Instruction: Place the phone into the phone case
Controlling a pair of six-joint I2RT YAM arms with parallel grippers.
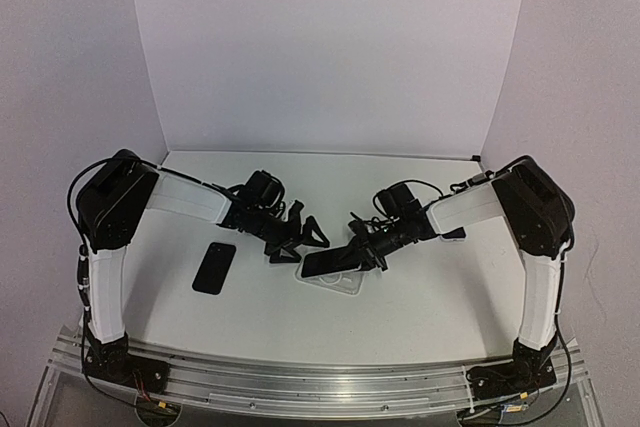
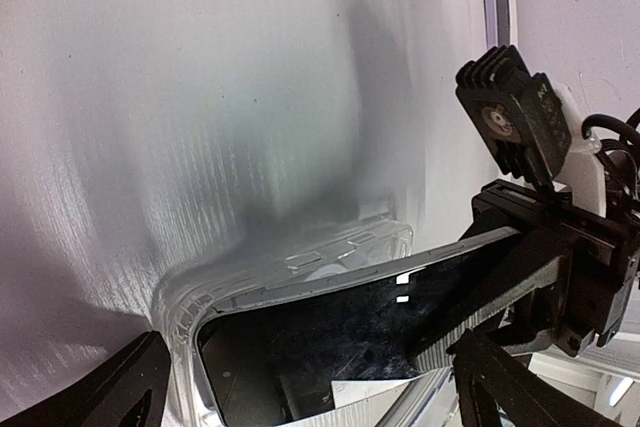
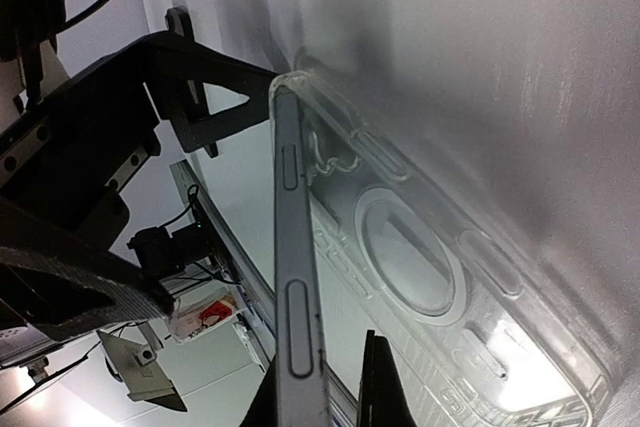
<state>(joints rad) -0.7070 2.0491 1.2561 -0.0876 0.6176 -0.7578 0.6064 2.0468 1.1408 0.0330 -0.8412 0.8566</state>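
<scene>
Phone (image 1: 322, 263) is in the lower centre of the top view, tilted over the clear phone case (image 1: 340, 285). Its left end meets the rim of the phone case and its right end is raised. Our right pincer (image 1: 366, 255) is clenched on that raised end. Our left pincer (image 1: 298, 245) hovers just to the left, released, with its fingers spread wide. The phone case lies flat on the white counter (image 1: 440, 287). We see a second black slab (image 1: 214, 267) further left.
</scene>
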